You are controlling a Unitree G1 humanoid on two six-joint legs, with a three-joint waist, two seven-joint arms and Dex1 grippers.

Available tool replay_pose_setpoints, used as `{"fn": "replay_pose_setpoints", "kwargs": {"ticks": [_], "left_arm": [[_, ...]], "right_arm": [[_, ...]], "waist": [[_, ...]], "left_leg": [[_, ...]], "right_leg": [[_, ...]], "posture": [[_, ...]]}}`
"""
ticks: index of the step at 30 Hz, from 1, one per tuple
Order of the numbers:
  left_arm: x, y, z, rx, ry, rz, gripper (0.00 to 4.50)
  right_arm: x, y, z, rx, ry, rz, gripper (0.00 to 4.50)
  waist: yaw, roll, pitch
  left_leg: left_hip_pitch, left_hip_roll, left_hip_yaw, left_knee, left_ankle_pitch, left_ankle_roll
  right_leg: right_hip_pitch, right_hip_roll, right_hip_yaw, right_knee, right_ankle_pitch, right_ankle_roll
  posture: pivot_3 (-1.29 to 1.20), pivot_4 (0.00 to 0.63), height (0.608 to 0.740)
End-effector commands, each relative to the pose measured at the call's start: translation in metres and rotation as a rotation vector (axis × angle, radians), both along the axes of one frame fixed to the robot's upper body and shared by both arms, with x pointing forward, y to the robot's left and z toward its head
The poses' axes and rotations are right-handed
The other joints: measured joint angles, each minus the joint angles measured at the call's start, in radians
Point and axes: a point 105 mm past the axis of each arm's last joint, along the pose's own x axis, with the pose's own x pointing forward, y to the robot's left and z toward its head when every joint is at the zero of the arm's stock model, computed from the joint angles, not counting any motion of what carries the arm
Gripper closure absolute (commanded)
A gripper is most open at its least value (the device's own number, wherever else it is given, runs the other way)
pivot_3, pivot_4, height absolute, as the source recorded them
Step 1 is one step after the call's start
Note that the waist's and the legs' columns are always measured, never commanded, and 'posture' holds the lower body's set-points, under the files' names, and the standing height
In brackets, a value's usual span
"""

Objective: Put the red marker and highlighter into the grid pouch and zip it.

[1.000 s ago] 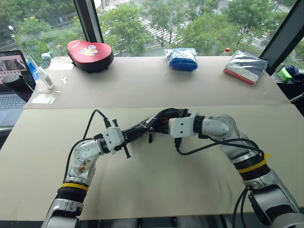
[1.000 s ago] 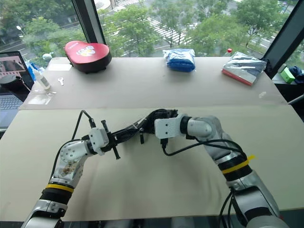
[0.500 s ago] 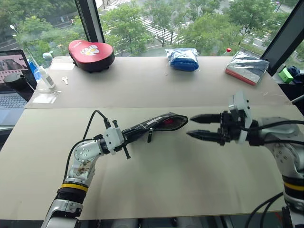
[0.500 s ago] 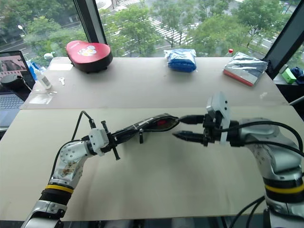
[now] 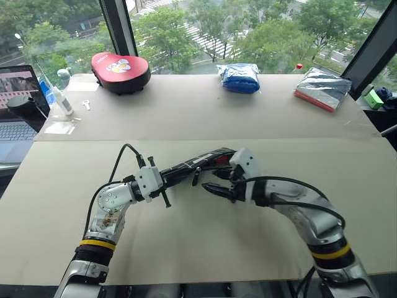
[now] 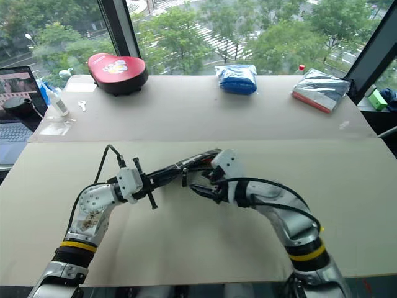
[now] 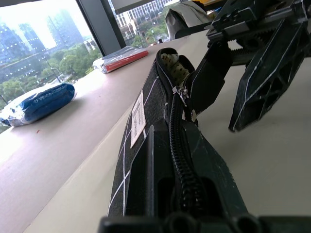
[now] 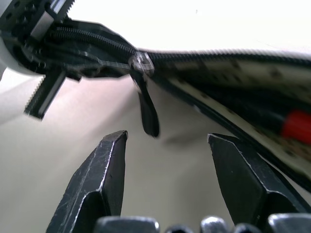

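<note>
1. You are working at a wide beige table (image 5: 186, 248) under a big window that looks out on green trees; its far strip carries a red padded case (image 5: 119, 69), a crumpled blue bag (image 5: 239, 77) and a silver foil packet (image 5: 321, 87), all well apart from the work, with a laptop (image 5: 15, 99) off the left edge.

2. Your flat black fabric grid pouch with thin white lines (image 5: 195, 165) is held up off the table, mouth pointing away from the left arm, so that the zipper line is exposed and the open end faces the right arm.

3. Your left gripper (image 5: 162, 180) is clenched on the pouch's closed end, which I judge is there to brace it while the zip is pulled.

4. Your right gripper (image 5: 218, 183) is spread and holds nothing; its fingers (image 8: 99, 179) sit just below the pouch, either side of the black zipper pull strap (image 8: 148, 112), not touching it yet.

5. The red marker (image 8: 296, 127) lies inside the open mouth, its red end visible.

6. A pale object at the mouth in the left wrist view may be the highlighter; I cannot tell.

7. Zipping looks like what remains.
</note>
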Motion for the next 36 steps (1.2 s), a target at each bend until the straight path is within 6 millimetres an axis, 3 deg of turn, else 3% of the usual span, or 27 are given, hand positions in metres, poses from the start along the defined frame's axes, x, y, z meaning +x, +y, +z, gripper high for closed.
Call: {"fn": "replay_pose_setpoints", "kwargs": {"ticks": [1,7,10,16,17,26,32,36], "left_arm": [[0.0,-0.002,0.012,-0.022,-0.04,-0.008,4.5],[0.001,-0.002,0.012,-0.024,-0.04,-0.005,4.5],[0.001,-0.001,0.012,-0.025,-0.04,-0.001,4.5],[0.001,0.0,0.011,-0.022,-0.039,0.002,4.5],[0.001,0.0,0.011,-0.021,-0.04,0.002,4.5],[-0.001,0.0,0.011,-0.018,-0.043,-0.001,4.5],[-0.001,-0.001,0.011,-0.019,-0.044,-0.004,4.5],[-0.001,-0.001,0.011,-0.02,-0.043,-0.004,4.5]], "right_arm": [[0.005,0.011,0.013,0.034,-0.057,0.005,1.55],[0.009,0.024,0.017,0.055,-0.051,0.029,1.55],[0.012,0.019,0.021,0.071,-0.062,0.021,2.25],[0.011,0.011,0.024,0.079,-0.056,0.028,4.3],[0.01,0.011,0.024,0.079,-0.055,0.031,4.42],[0.005,0.001,0.022,0.062,-0.05,0.022,4.42],[0.002,-0.044,0.02,-0.087,-0.07,-0.014,4.42],[0.001,-0.085,0.023,-0.205,-0.083,-0.061,4.42]], "waist": [[0.0,0.0,0.0],[-0.003,0.0,0.0],[-0.004,0.0,0.0],[-0.007,0.0,0.0],[-0.007,0.0,0.0],[-0.008,0.0,0.0],[-0.002,0.0,0.0],[-0.002,0.0,0.0]], "left_leg": [[0.0,0.0,0.0,0.0,0.0,0.0],[0.0,0.0,0.0,0.0,0.0,0.0],[0.0,0.0,0.0,0.0,0.0,0.0],[0.0,0.0,0.0,0.0,0.0,0.0],[0.0,0.0,0.0,0.0,0.0,0.0],[0.0,0.0,0.0,0.0,0.0,0.0],[0.0,0.0,0.0,0.0,0.0,0.001],[0.0,0.0,0.0,0.0,-0.001,0.001]], "right_leg": [[0.0,0.0,0.0,0.0,0.0,0.0],[0.0,0.0,0.0,0.0,0.0,0.0],[0.0,0.0,-0.001,0.0,0.0,0.0],[0.0,0.0,-0.001,0.0,0.0,0.0],[0.0,0.0,-0.001,0.0,0.0,0.0],[0.0,0.001,-0.001,0.0,0.0,0.0],[0.001,0.0,-0.001,0.0,0.0,0.0],[0.001,0.0,0.0,-0.001,0.0,0.0]], "posture": [[0.0,0.15,0.74],[0.0,0.15,0.74],[0.0,0.15,0.74],[0.0,0.15,0.74],[0.0,0.15,0.74],[0.0,0.15,0.74],[0.0,0.15,0.74],[0.0,0.15,0.74]]}}
